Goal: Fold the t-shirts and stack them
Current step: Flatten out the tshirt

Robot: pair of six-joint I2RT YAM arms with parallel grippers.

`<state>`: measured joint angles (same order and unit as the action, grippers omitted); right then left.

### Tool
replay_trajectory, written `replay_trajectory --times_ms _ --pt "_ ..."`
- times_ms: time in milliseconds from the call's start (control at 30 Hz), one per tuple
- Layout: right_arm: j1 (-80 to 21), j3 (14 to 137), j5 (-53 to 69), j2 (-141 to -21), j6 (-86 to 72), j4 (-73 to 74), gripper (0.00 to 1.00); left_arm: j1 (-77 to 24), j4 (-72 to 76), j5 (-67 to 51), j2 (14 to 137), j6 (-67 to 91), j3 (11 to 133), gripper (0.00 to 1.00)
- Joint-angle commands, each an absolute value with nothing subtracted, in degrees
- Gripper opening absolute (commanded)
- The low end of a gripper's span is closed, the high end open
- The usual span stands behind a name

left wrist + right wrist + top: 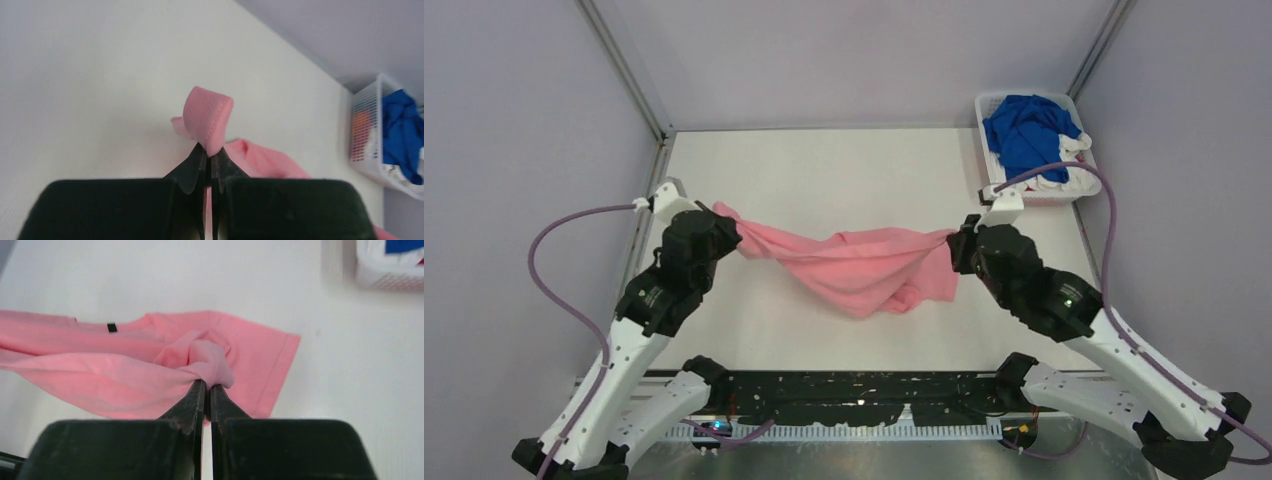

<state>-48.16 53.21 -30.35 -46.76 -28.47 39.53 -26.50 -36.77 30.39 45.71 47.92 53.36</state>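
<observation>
I have the pink t-shirt (854, 270) strung between both arms in a sagging band over the table (824, 170), well apart from the white basket (984, 103) and nearer to me than it. My left gripper (209, 151) is clamped on a folded hem at the end farthest from the basket, with a pink loop standing above its closed jaws. My right gripper (206, 386) is pinched tight on a bunched wad of cloth at the end nearest the basket, beside a sleeve. Inside the basket lie the blue t-shirt (1027, 132) and, under it, white t-shirts (1072, 176).
</observation>
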Motion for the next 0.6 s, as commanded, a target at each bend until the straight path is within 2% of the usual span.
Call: replay_trajectory --times_ms 0,233,567 --pt "-47.34 64.10 -36.52 -42.64 -16.42 34.29 0.05 -26.19 -32.39 32.90 40.11 44.13 61.47 0.00" --pt "-47.36 78.96 -27.86 -40.04 -8.06 34.02 0.05 -26.19 -26.94 30.56 31.21 37.68 70.17 0.00" --pt "-47.37 102.24 -5.04 -43.99 -5.95 40.69 0.05 -26.19 -28.90 15.85 32.24 30.02 93.05 0.00"
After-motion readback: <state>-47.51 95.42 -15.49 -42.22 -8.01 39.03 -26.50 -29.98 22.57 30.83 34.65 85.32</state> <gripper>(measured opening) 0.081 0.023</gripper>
